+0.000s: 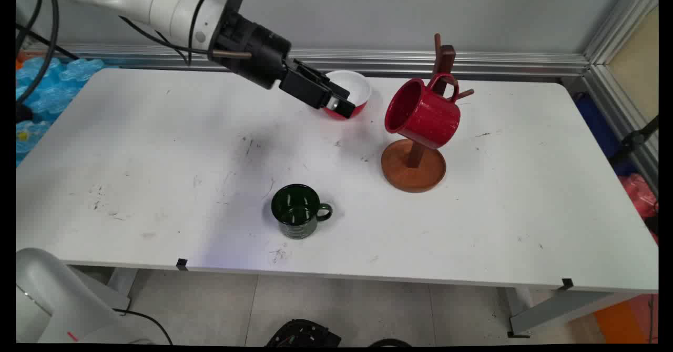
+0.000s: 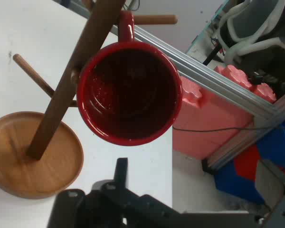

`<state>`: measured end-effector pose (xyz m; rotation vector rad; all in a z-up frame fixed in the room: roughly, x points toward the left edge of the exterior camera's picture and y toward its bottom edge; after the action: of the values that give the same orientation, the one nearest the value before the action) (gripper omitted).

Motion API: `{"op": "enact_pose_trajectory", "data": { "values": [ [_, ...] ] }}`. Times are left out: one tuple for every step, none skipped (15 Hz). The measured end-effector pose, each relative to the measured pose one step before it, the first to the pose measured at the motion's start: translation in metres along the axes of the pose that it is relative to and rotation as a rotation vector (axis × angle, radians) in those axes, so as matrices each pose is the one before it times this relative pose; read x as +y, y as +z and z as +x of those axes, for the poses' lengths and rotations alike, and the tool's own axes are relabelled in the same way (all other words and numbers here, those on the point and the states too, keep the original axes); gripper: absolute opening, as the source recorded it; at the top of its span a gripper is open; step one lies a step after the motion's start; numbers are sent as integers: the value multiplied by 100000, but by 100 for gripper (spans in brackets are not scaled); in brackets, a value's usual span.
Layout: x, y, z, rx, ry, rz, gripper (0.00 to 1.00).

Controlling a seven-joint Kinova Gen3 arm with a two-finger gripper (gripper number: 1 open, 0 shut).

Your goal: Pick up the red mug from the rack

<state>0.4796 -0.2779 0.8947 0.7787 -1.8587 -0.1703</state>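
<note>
A dark green enamel mug (image 1: 299,212) stands upright on the white tabletop (image 1: 157,147) near its front edge. Its handle points right, and it is well apart from everything else.

Behind it, the black end effector (image 1: 343,108) hangs above the tabletop, angled down to the right. In the main view it overlaps a red bowl with a white inside (image 1: 355,90). That view alone does not show whether it touches the bowl or only passes in front of it. It appears to hold nothing, and it is fully open.

To the right, a glossy red mug (image 1: 420,112) hangs by its handle from a peg of the brown wooden mug tree (image 1: 414,170). The mug is tilted, with its mouth turned towards the end effector. The hand view looks straight into that mouth, with the tree's post and round base beside it.

In my judgement the red mug will swing if nudged. Because the handle is hooked over a peg, the mug comes free only along the peg's line. Pushing it sideways risks tipping the light tree. The rim nearest the end effector is clear of the post and offers the easiest purchase.
</note>
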Motion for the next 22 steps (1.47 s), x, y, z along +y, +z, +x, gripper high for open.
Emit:
{"op": "enact_pose_trajectory", "data": {
  "values": [
    [-95,268,-74,273,107,189,100],
    [-96,270,-59,321,153,221,100],
    [-108,272,-40,353,169,274,100],
    [-101,236,-26,286,224,283,100],
    [-109,268,-25,320,336,326,100],
    [-84,224,-17,263,364,248,100],
    [-90,278,-17,261,666,259,100],
    [-75,260,-28,216,746,209,100],
    [-42,233,-48,127,931,98,100],
    [-8,284,-73,90,1536,-77,100],
    [22,288,-72,61,1668,-197,100],
    [53,299,-43,97,1771,-307,100],
    [58,268,6,162,1598,-253,100],
    [58,296,26,199,1776,-173,100],
    [58,282,39,227,1728,-93,100],
    [35,234,47,167,1461,-64,100],
    [25,271,88,207,1722,34,100],
    [15,258,99,221,1601,121,100],
    [-5,246,101,149,1320,131,100],
    [-21,273,116,173,1402,162,100],
    [-15,229,96,123,1047,110,100],
    [-5,284,112,127,1028,0,100]
  ]
}}
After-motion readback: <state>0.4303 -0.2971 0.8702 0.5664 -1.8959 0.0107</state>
